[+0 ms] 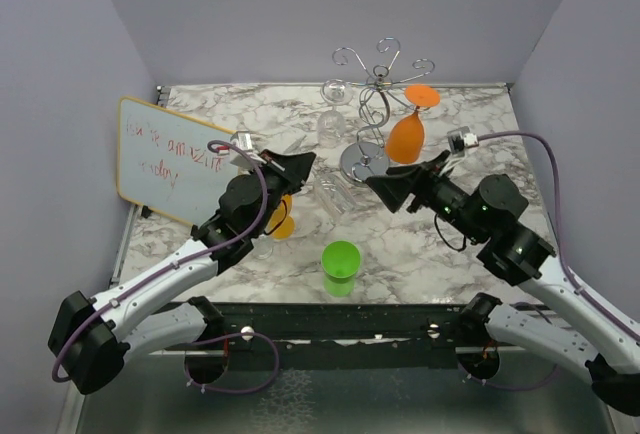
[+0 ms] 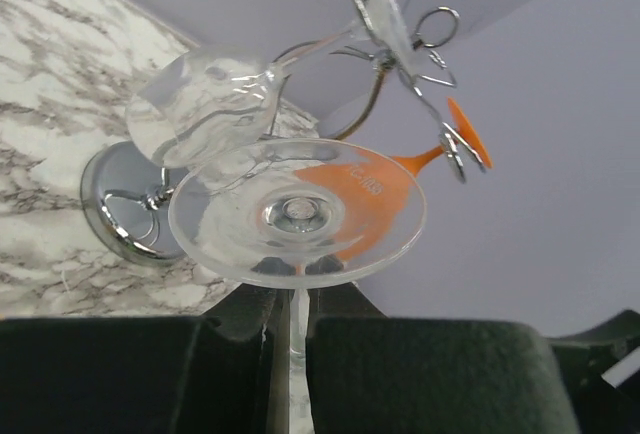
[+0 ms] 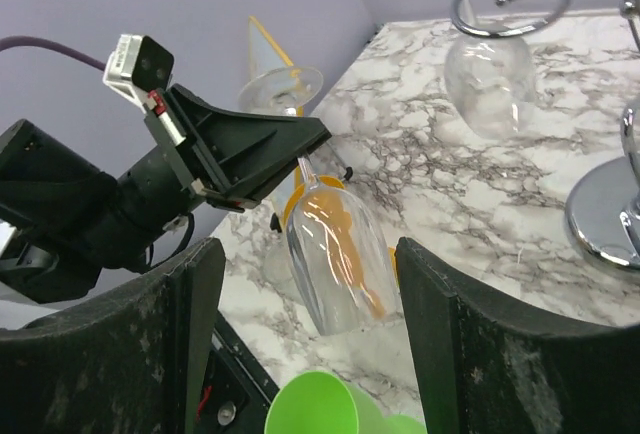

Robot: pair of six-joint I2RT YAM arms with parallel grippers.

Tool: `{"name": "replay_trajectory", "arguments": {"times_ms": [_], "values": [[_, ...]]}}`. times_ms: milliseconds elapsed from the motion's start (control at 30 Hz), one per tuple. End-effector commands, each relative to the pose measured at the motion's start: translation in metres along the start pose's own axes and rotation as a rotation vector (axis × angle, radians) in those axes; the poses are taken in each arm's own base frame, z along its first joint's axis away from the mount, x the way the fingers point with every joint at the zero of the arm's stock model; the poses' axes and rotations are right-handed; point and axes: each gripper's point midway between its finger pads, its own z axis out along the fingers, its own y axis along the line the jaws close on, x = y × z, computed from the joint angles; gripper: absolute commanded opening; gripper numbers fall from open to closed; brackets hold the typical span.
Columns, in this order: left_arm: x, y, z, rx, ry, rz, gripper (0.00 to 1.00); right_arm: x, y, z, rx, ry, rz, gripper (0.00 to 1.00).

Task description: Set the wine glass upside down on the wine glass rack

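Left arm is stretched in from the near-left corner, elbow low, forearm angled toward the middle of the desk (image 1: 420, 249), and its claw (image 1: 300, 162) is pinched tight on the stem of the wine glass (image 3: 335, 259). That clear glass is upside-down in the grip: foot up top, bowl hanging below the fingers, off the marble and well short of the wine glass rack (image 1: 362, 162). From the left wrist, the round foot faces the lens with the stem running down between the two black pads. Right arm comes in from the near-right corner, wrist bent inward, and the right claw (image 1: 380, 186) points straight across at its partner. Its fingers are spread wide, just short of the hanging bowl. Up at the back, the chrome rack stands with an orange glass (image 1: 405, 137) and a second clear glass (image 1: 332, 124) hanging bowl-down from its curled arms. A green cup (image 1: 340, 266) sits near the front edge, a whiteboard (image 1: 175, 159) leans at the left.
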Motion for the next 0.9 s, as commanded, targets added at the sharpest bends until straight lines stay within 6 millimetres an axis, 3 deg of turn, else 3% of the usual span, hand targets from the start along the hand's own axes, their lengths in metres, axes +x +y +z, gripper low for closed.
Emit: {"name": "replay_trajectory", "arguments": {"times_ms": [0,200,400,533,867], "values": [[-0.032,-0.074,-0.015,0.293,-0.068,0.076,0.00,0.005,0.018,0.017,-0.091,0.092,-0.129,0.74],[-0.029,-0.112,-0.026,0.470,-0.024,0.197,0.00,0.004,0.037,0.037,-0.183,0.147,-0.188,0.70],[-0.024,-0.129,-0.036,0.574,0.002,0.252,0.00,0.004,0.047,0.049,-0.237,0.177,-0.205,0.67],[-0.015,-0.146,-0.045,0.678,0.048,0.287,0.00,0.007,0.050,0.054,-0.254,0.197,-0.207,0.60],[-0.004,-0.163,-0.056,0.794,0.108,0.306,0.00,0.009,0.054,0.062,-0.285,0.200,-0.223,0.43]]}}
